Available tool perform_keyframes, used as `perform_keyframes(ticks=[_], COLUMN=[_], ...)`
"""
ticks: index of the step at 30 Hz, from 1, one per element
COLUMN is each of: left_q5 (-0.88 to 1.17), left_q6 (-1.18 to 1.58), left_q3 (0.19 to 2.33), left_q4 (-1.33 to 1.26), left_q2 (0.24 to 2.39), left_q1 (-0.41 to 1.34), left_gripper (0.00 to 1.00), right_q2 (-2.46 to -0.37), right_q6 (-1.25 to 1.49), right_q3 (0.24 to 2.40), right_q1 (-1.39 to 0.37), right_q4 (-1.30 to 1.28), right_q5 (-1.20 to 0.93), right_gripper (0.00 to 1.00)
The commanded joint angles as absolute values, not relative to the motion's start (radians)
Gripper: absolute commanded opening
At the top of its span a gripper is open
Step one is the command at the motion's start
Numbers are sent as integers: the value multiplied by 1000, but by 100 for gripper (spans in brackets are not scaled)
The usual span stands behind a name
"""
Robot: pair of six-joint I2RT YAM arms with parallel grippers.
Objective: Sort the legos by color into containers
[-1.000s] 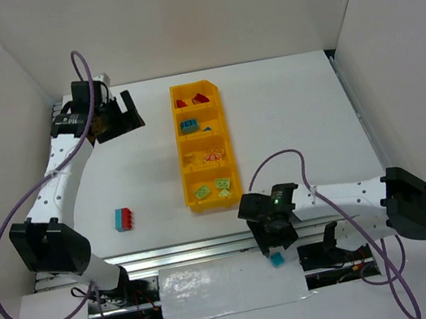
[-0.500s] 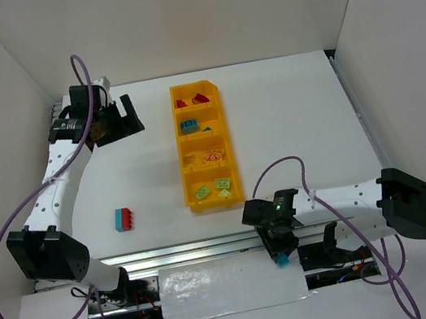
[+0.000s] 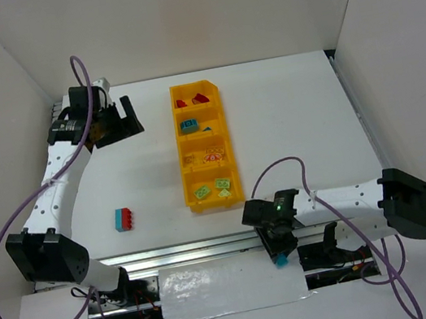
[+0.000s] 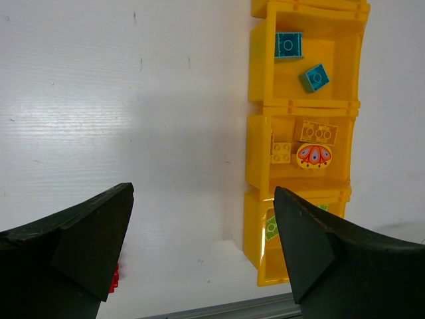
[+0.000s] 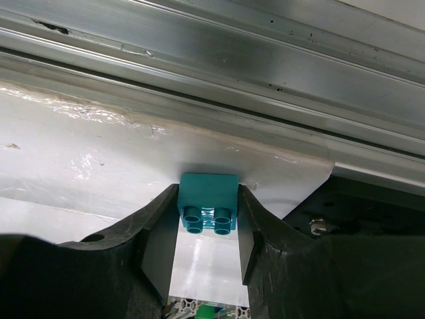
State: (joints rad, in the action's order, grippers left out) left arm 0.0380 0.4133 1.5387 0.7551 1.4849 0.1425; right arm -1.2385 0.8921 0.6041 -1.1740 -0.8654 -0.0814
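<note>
Bench (image 3: 295,112): white, bearing yellow bin (image 3: 181,157)
Right fingers (image 5: 156,232): clamped on teal brick (image 5: 208,199), nearside of bin
Left fingers (image 4: 86,232): apart, left of bin

The top camera looks down from above the near edge on the whole worktop (image 3: 287,113). The left wrist camera looks down from some height on the yellow bin (image 4: 304,105), which the top view shares. The right wrist camera is very near the aluminium rail (image 5: 265,60) at the near edge.
</note>
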Motion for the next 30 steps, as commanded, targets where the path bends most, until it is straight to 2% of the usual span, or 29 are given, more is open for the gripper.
perform_keyframes(ticks=[1,6,14,26,30], left_q5=[22,5,-37,-46,-54], left_q6=[382,390,391,385,383], left_q3=[1592,1601,1580,1597,1606], left_q4=[759,767,765,772,775], left_q2=[1459,1447,1422,1425,1431], left_q1=[144,144,144,141,143], left_gripper=[100,99,99,100,99], right_q2=[-1224,-1187,-1135,-1272,-1330], right_q6=[890,896,927,887,855], right_q3=[655,702,891,1284,1416], right_q1=[-1183,-1186,-1184,-1178,-1125], right_q4=[-870,-894,-1009,-1183,-1207], right_q5=[-48,-31,-2,146,179], right_gripper=[0,0,0,0,0])
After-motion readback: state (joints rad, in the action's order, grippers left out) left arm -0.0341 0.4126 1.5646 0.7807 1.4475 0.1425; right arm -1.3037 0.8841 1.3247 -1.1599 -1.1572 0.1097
